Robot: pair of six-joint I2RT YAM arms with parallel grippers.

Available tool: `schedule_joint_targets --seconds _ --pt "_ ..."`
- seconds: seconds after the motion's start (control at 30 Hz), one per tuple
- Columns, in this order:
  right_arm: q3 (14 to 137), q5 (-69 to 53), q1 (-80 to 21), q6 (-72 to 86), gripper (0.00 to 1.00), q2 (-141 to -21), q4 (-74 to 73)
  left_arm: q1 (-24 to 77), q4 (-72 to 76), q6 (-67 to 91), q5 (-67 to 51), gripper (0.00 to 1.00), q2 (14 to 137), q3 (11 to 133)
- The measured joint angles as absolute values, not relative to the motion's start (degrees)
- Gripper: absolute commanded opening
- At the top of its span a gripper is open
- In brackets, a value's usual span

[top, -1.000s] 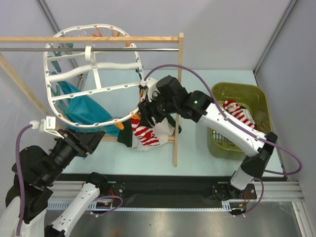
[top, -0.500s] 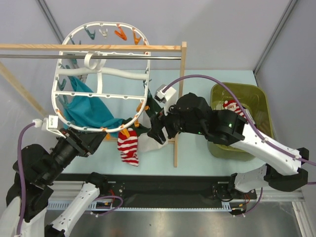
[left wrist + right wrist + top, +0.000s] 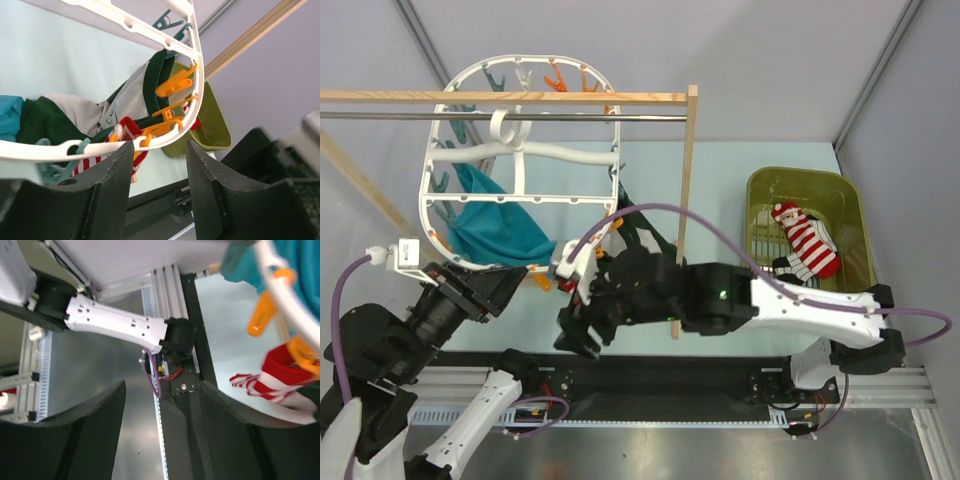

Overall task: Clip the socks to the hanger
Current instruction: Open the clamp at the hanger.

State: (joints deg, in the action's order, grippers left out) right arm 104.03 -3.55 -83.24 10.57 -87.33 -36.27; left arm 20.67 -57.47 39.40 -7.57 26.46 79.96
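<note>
Between the fingers of the right gripper [image 3: 162,390], nothing: spread wide, beside the near rim of the hanger [image 3: 540,198]. Just past, one red-and-white sock [image 3: 275,377] hung from an orange clip [image 3: 302,351]. At the left gripper [image 3: 159,150], jaws spread too, hanger rim just beyond the tips, touch unclear. Next, orange clip on the near rim of the hanger: bring the right gripper to it, keep the hanger steady.

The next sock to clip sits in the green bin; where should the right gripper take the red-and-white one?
Probably pinch the red-and-white sock across its striped middle, coming straight down from above: it lies flat in the bin, whose walls block a sideways approach.
</note>
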Motion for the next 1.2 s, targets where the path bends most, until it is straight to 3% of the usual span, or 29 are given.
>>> schedule_joint_targets --seconds 0.13,0.37,0.5,0.83,1.2 --pt "98.59 2.46 -86.19 8.47 0.63 -88.92 -28.91 20.67 -58.26 39.4 -6.96 0.5 26.06 81.21" --pt "80.03 14.31 -85.65 -0.49 0.47 -87.9 -5.8 20.67 -59.92 39.42 -6.17 0.49 24.08 82.28" --pt "70.87 16.75 -85.65 -7.03 0.45 -86.56 6.66 20.67 -60.73 39.46 -6.17 0.48 22.11 81.67" --pt "69.65 18.04 -85.19 -15.29 0.47 -84.93 24.1 20.67 -61.04 39.55 -6.85 0.48 19.86 79.07" --pt "69.65 17.17 -83.94 -16.38 0.44 -86.3 26.5 20.67 -60.64 40.42 -9.37 0.46 19.44 78.46"
